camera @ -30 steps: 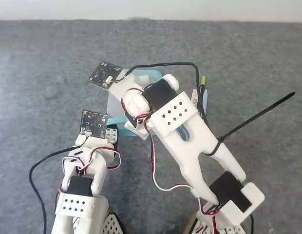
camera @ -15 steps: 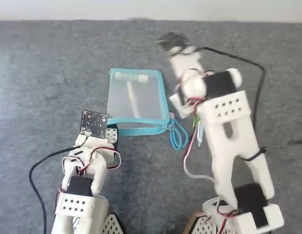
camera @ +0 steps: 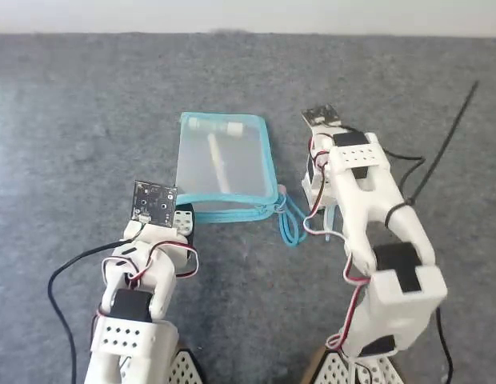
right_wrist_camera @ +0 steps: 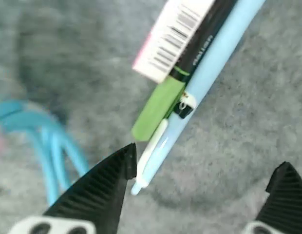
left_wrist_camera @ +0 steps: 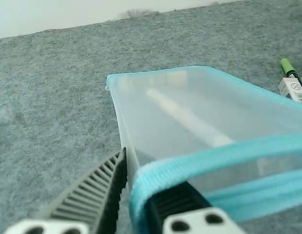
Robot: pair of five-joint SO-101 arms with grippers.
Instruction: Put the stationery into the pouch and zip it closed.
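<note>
My left claw [left_wrist_camera: 139,183] is clamped on the edge of the pouch [left_wrist_camera: 190,117], with my left arm [camera: 144,280] folded low behind it. My right claw [right_wrist_camera: 208,163] points straight down, jaws spread wide, with my right arm [camera: 376,224] bent behind it.

Grey felt tabletop [camera: 88,96] — a pale wall [camera: 248,14] behind.

Barcode label [right_wrist_camera: 176,30] beside green-tipped pen [right_wrist_camera: 157,106]

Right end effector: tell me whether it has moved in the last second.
Yes. The right end effector swung off the pouch to its right side, now open above the pens.
</note>
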